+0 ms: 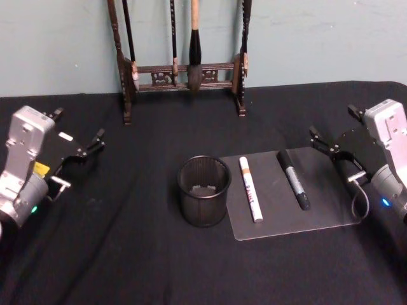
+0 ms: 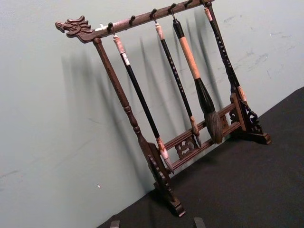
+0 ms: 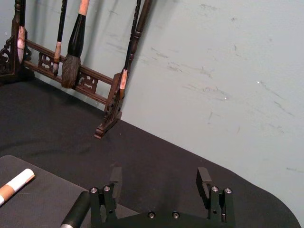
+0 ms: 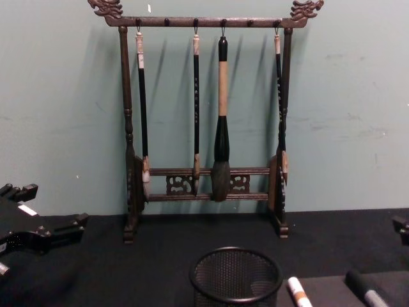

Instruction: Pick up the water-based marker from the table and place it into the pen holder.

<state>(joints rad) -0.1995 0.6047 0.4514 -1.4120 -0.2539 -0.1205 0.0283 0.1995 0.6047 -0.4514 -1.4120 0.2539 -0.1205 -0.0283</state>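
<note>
Right gripper (image 1: 337, 127): jaws wide apart, nothing held. Just beside it, a black-and-grey marker (image 1: 294, 179) lies on a thin grey rectangular mat (image 1: 280, 216). A white marker with an orange band (image 1: 250, 189) lies next over, toward the left gripper (image 1: 79, 124), also wide open and empty. A round black wire-mesh pen holder (image 1: 203, 210) stands between the grippers, just off the mat. Cannot tell which marker is water-based.

head view looks steeply down on the table (image 1: 127, 254) from above, holder (image 1: 203, 203) central. chest view sits low, facing the rack (image 4: 172, 22) and wall (image 4: 351, 96); both share holder and rack. each wrist view faces the wall, seemingly from near table height, catching the rack.
</note>
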